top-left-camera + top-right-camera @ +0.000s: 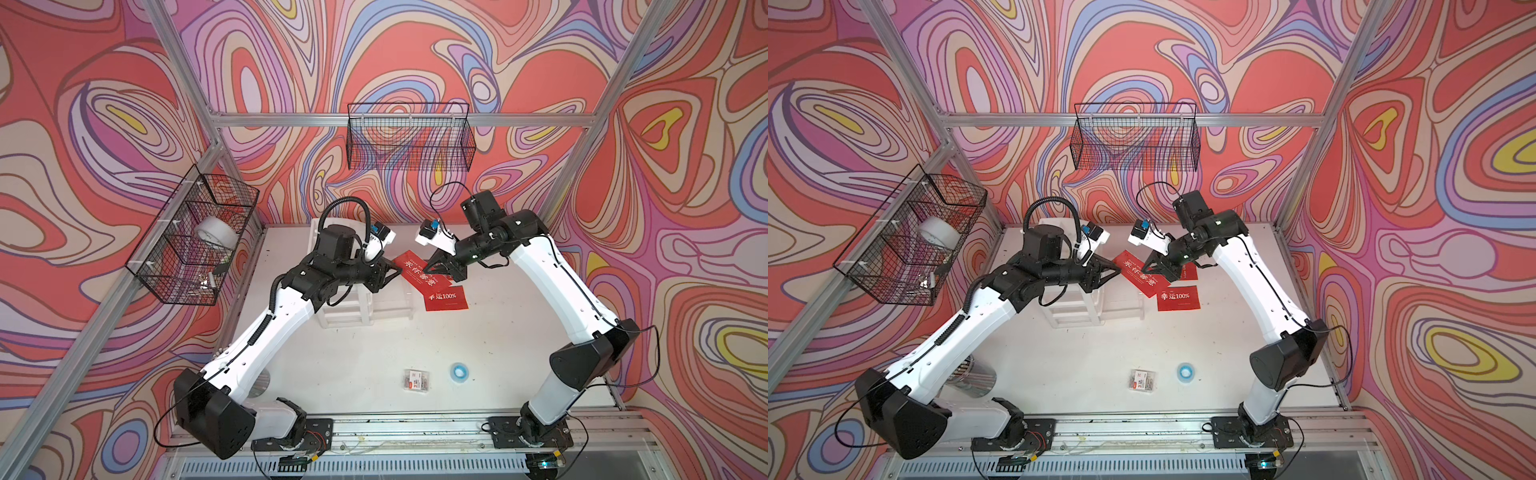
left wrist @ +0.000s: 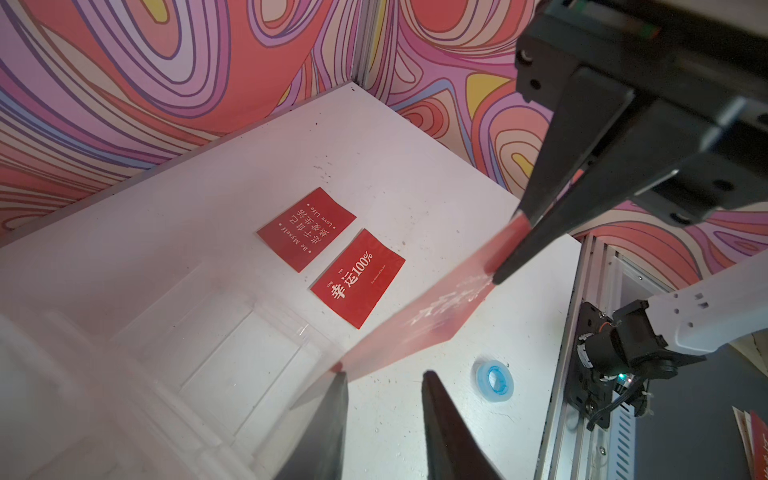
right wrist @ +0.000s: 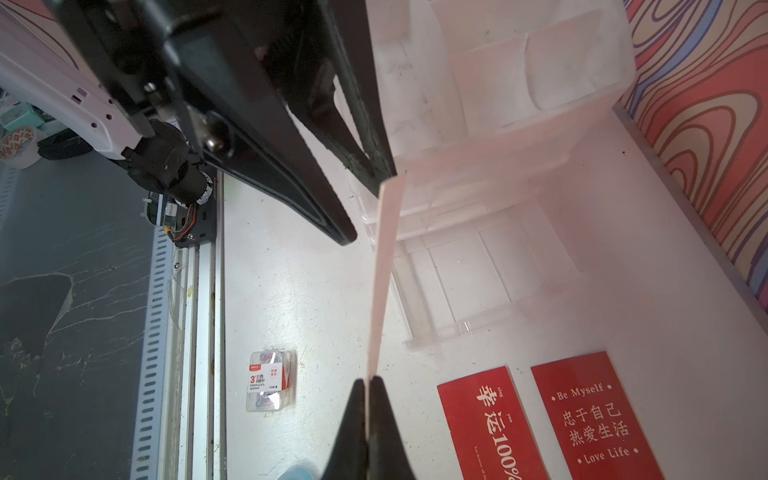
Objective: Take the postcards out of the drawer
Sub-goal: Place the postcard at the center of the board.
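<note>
Pinching the third postcard (image 1: 409, 270) by one edge, the right pincer (image 3: 368, 382) is clenched mid-frame above the bench (image 1: 374, 353); the left pincer (image 2: 382, 374) is released. The 100% postcard (image 2: 357, 278) and Love Life postcard (image 2: 305, 228) lie beside the drawer (image 2: 232, 345). Likely light, bendy, slick.

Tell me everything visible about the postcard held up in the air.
The held postcard is a thin, stiff-looking red card with white Chinese lettering; its underside looks pale. It hangs tilted above the table. The right claw is shut on one end; the opposite corner reaches a fingertip of the open left claw.
</note>
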